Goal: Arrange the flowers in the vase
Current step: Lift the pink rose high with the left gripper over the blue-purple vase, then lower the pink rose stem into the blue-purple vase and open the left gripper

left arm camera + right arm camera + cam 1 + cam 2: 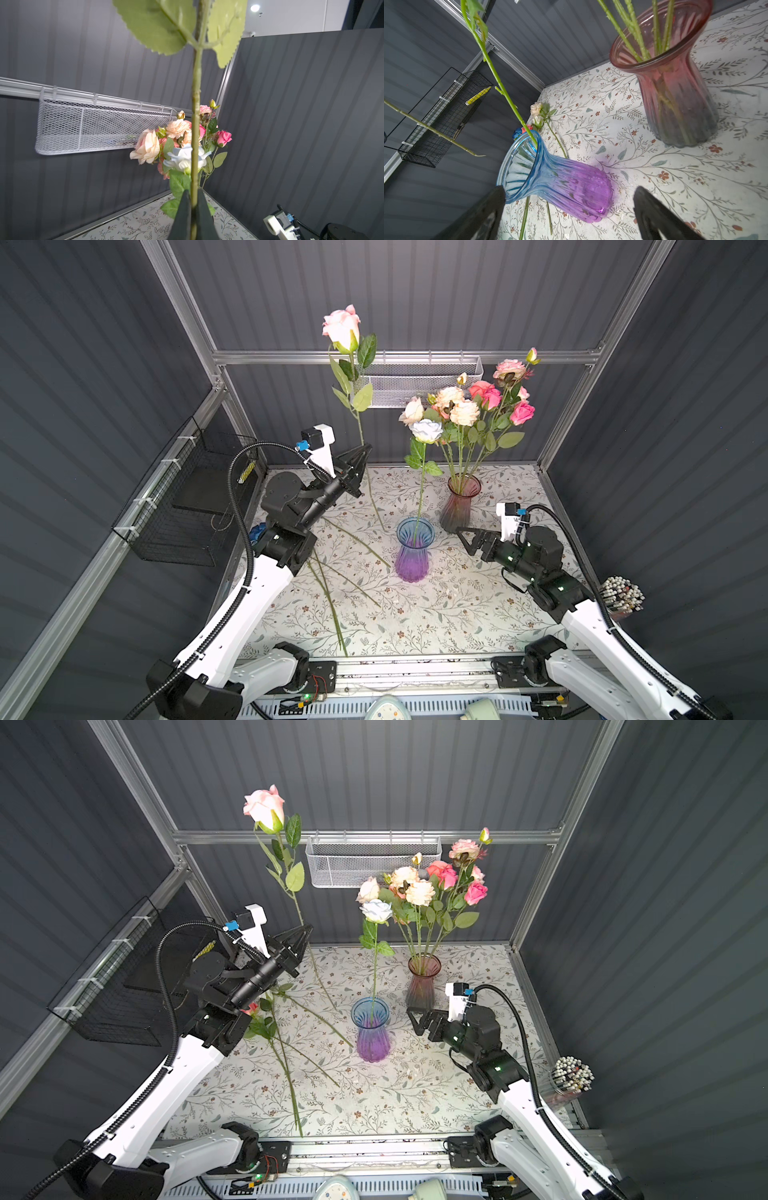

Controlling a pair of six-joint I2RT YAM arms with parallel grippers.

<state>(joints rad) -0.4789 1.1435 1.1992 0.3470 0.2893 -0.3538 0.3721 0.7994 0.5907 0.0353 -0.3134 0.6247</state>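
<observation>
Left gripper point(365, 450): clamped on the stem of the pink rose point(341, 327). The head stands high above the jaws and the stem end hangs free below.
Right gripper point(464, 540): jaws spread wide, empty, just beside the blue-purple vase point(411, 560).
Blue-purple vase: one white rose point(426, 430) stands in it.
Red vase point(460, 506): holds a bunch of pink and cream roses point(469, 406).
Loose stems point(332, 601): lying on the table point(478, 622) beneath the left arm.
Writing: yellow item point(478, 96) in the black wire basket point(436, 133); any print too small to read.
</observation>
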